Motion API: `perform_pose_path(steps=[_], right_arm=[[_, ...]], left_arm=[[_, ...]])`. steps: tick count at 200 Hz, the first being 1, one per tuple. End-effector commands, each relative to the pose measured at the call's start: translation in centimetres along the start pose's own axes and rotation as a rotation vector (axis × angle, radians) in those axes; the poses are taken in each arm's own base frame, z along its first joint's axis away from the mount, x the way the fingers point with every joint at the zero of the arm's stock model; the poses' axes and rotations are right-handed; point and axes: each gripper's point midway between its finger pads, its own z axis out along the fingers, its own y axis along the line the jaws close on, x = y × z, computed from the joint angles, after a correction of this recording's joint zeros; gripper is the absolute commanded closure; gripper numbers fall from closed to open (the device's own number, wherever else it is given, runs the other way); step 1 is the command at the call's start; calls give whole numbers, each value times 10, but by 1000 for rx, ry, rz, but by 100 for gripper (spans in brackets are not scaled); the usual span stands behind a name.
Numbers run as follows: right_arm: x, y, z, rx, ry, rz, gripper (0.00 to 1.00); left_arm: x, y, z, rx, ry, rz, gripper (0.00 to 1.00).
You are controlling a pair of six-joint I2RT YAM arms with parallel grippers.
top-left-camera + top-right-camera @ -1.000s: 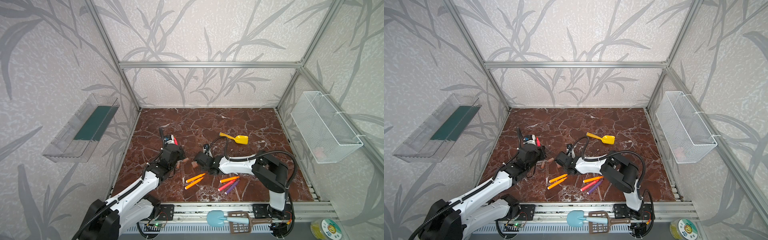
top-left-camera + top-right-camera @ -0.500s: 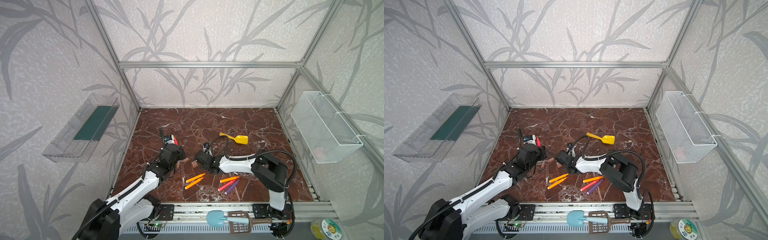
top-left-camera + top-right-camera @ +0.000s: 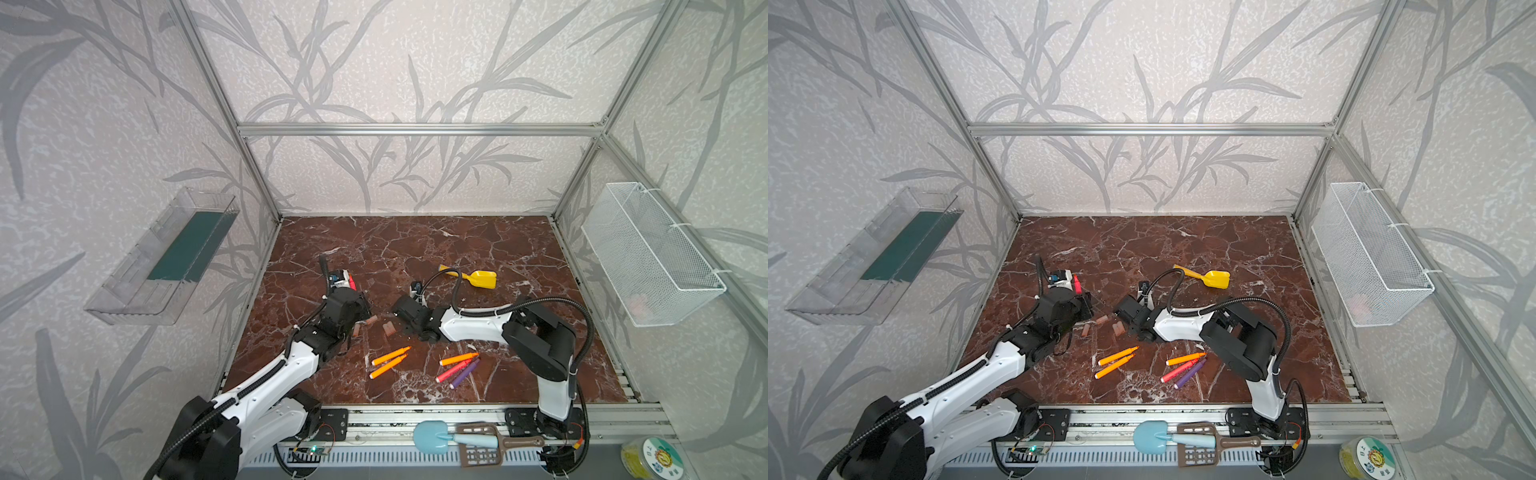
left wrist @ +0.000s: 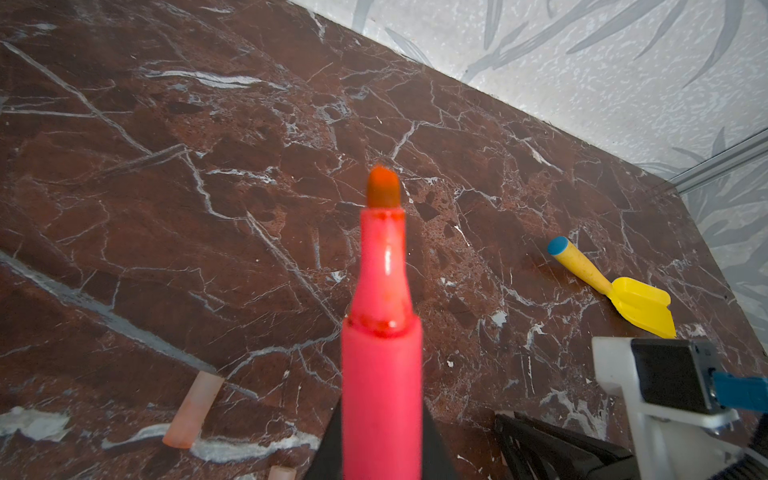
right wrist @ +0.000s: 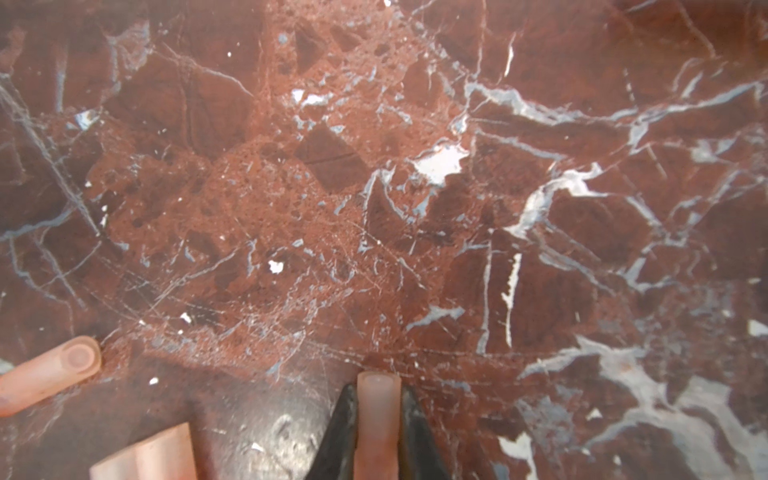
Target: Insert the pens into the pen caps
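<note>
Where the tabletop (image 3: pixel 519 257) runs nearest the front rail, five pens lie loose: two orange pens (image 3: pixel 390 361) side by side, and just beside them a cluster (image 3: pixel 459 368) of one orange, one red-pink and one purple. Farther in, loose pen caps (image 3: pixel 388 328) lie between the two arms. The right hand (image 5: pixel 378 432) is closed narrowly on one pen cap (image 5: pixel 377 399), low over the tabletop. The left hand (image 4: pixel 382 453) is clamped on the red-pink pen (image 4: pixel 382 353), tip projecting clear. Beyond sits a yellow scoop (image 3: pixel 478 279).

Assessment: pens and caps look light, rigid and smooth, liable to roll or slip. Take a pen at mid-barrel and a cap by its closed end, mouth left free.

Not verified: the count of loose caps, some being masked by the arms; which end of the held cap is open; and its rear portion, cut off by the frame edge.
</note>
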Motion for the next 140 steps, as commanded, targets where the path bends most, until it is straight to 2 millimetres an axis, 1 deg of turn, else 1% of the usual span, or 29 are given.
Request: perform_pose_path(steps=[1, 13, 29, 36, 44, 52, 54, 59, 75, 82, 94, 117, 126, 140], right_arm=[[25, -23, 7, 52, 78, -25, 86], [20, -24, 1, 37, 66, -14, 86], [11, -27, -12, 11, 48, 3, 87], [7, -31, -19, 0, 35, 14, 87], [1, -36, -29, -13, 17, 29, 87], [-5, -42, -38, -31, -2, 48, 87], [-5, -43, -38, -31, -1, 49, 87], [-14, -46, -49, -54, -26, 69, 86], [-26, -62, -67, -89, -64, 117, 86], [-31, -69, -74, -102, -77, 136, 86], [-39, -78, -83, -133, -105, 172, 85], [-53, -89, -96, -204, -154, 236, 85], [-57, -93, -101, -227, -174, 257, 85], [-59, -98, -109, -245, -201, 280, 85]], left_arm=[[-4, -2, 0, 3, -3, -25, 100], [-3, -3, 0, 10, 1, -26, 100], [-5, -11, -2, 47, 12, -20, 100], [-6, -19, -4, 84, 21, -9, 100], [-7, -35, -7, 164, 30, 33, 100], [-8, -47, -11, 222, 46, 37, 100], [-8, -49, -12, 230, 51, 34, 100], [-6, -54, -14, 249, 68, 23, 100], [1, -66, -19, 287, 128, -47, 100], [4, -77, -24, 328, 161, -77, 100], [14, -98, -36, 404, 213, -68, 100], [45, -135, -61, 493, 186, 58, 100], [58, -145, -68, 515, 177, 108, 100], [77, -152, -74, 539, 164, 155, 100]])
